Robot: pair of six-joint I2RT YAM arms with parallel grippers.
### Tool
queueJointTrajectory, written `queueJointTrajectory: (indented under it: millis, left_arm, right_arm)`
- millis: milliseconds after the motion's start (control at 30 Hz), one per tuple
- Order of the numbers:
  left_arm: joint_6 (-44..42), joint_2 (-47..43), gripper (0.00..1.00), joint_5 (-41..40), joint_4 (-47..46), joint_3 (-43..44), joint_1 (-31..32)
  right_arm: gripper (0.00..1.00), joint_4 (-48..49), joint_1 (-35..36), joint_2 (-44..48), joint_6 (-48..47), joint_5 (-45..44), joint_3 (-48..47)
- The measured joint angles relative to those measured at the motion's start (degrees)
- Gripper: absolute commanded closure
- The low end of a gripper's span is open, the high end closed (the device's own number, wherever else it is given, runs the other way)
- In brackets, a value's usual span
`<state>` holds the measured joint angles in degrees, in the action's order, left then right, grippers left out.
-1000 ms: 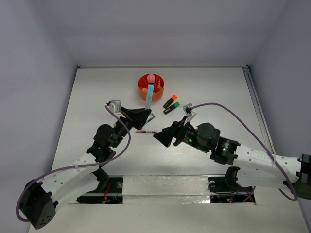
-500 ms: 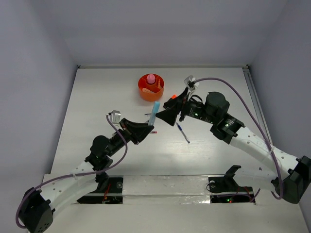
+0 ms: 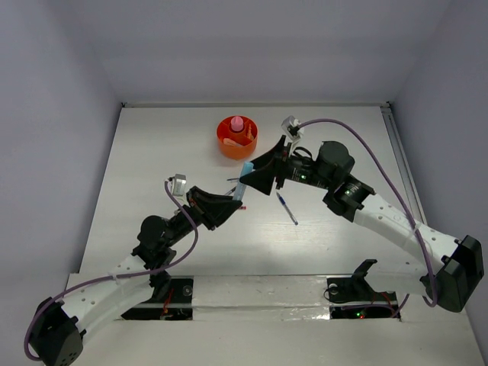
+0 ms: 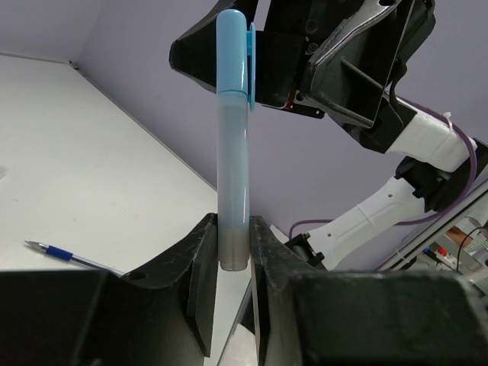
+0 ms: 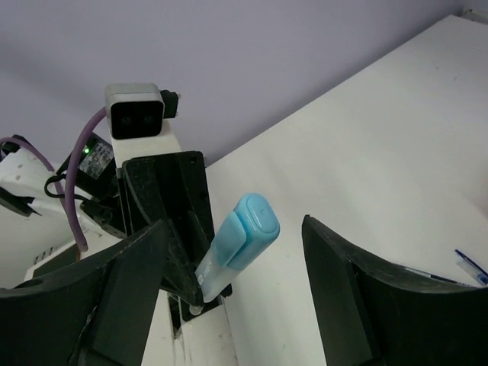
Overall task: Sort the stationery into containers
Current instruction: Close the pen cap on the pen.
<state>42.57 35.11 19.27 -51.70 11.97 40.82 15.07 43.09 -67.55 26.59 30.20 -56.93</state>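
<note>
While our left gripper (image 4: 232, 255) pinches the light-blue marker (image 4: 232, 152) by its lower end, our right gripper (image 5: 235, 229) stands spread around its cap — seemingly not touching — and the orange cup (image 3: 226, 146) sits near, farther back.

No legible text, label, brand, number or sign was noted in any view.
</note>
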Motion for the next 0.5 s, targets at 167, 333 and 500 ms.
queueJointTrajectory:
  millis: [167, 333, 500]
  left_arm:
    - [0.44, 0.00, 1.00, 0.39, -0.24, 0.00, 0.00]
    - [0.79, -0.04, 1.00, 0.92, -1.14, 0.00, 0.02]
    - [0.83, 0.00, 1.00, 1.55, -1.36, -0.02, 0.02]
  right_arm:
    - [0.46, 1.53, 0.00, 0.00, 0.83, 0.33, 0.00]
    - [0.74, 3.02, -0.24, -0.11, 1.77, 0.52, 0.07]
    - [0.96, 4.87, -0.33, -0.74, 3.80, 1.44, 0.09]
